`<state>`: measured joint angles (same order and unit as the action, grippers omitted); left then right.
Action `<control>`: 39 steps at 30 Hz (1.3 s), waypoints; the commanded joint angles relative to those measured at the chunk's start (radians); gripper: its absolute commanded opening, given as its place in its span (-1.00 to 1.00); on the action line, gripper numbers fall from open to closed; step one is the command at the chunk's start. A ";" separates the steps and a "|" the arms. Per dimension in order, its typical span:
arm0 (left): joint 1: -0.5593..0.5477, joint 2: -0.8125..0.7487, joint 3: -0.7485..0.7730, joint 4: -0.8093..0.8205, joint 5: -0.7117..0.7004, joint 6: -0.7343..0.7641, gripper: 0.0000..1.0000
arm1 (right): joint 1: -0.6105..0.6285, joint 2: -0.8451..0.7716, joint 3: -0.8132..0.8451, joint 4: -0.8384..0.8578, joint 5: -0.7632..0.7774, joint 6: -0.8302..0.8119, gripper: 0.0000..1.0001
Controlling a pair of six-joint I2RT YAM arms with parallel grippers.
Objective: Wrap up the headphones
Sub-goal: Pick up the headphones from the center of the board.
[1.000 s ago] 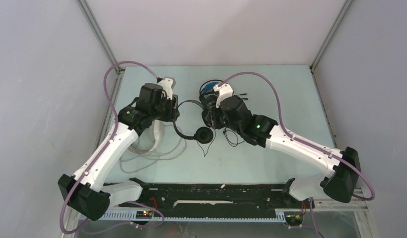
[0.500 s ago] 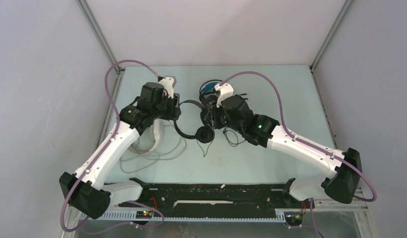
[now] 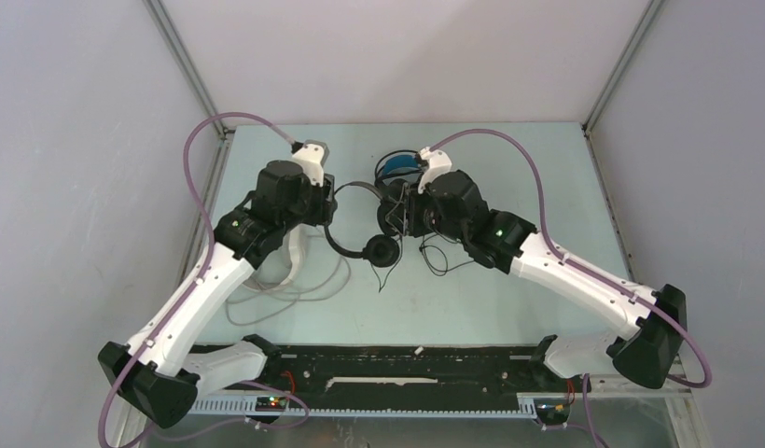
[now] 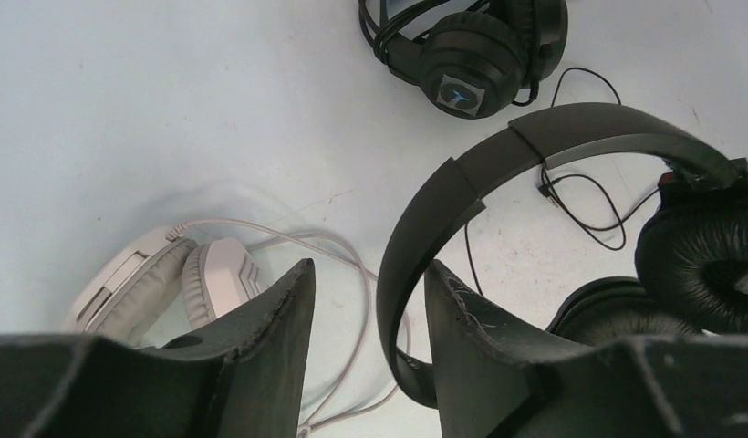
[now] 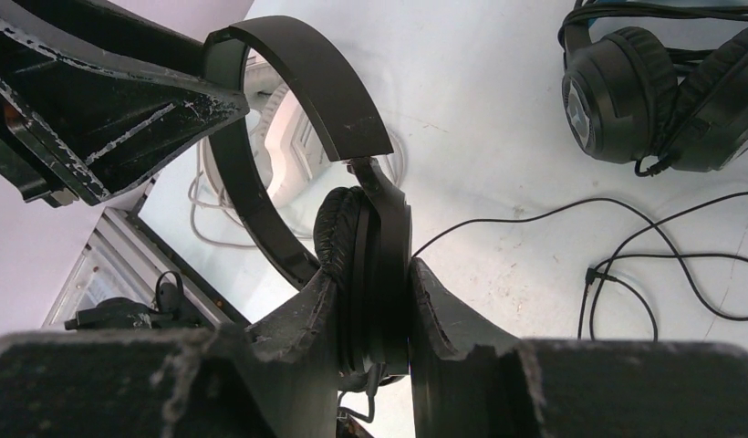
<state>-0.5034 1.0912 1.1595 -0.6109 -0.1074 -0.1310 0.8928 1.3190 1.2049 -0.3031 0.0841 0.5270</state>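
On my right wrist feed the right gripper (image 5: 372, 270) is clamped on one ear cup of the all-black headphones (image 5: 293, 68). Pad and shell are pinched between the two fingers at the lower middle of the frame, and the headband arches up toward the upper left. On the left wrist feed the left gripper (image 4: 368, 269) stands about half open. The same headband runs down through the gap and lies against the finger on the right of the frame, with bare space between it and the other finger, so I read it as straddling, not pinching. From overhead this pair sits in the middle of the table (image 3: 519, 177), strung between the two wrists, with its free ear cup at the lower end of the arc. The blue-banded headphones (image 3: 396, 166) lie just above it, toward the top of the table, beside the right wrist. The white headphones (image 3: 292, 254) lie left of centre, partly under the left arm, and their white cable (image 3: 299, 291) sprawls in loose loops below. A thin black cable (image 3: 437, 259) lies in loose loops just right of the black pair.
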 commanded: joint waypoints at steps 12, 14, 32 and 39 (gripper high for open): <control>-0.015 0.008 -0.008 0.037 -0.106 0.024 -0.17 | 0.007 -0.065 0.008 0.104 -0.048 0.054 -0.72; -0.015 0.016 0.007 0.017 -0.113 0.026 -0.19 | 0.008 -0.061 0.008 0.107 -0.048 0.055 -0.72; -0.017 -0.002 -0.059 0.087 -0.025 0.017 -0.24 | 0.008 -0.072 0.008 0.101 -0.065 0.079 -0.72; -0.017 -0.044 -0.069 0.096 -0.020 -0.004 -0.99 | 0.012 -0.079 0.007 0.098 -0.073 0.065 -0.66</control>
<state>-0.5217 1.0962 1.1095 -0.5610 -0.1265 -0.1066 0.8993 1.2842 1.2049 -0.2539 0.0189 0.5957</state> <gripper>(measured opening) 0.063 0.292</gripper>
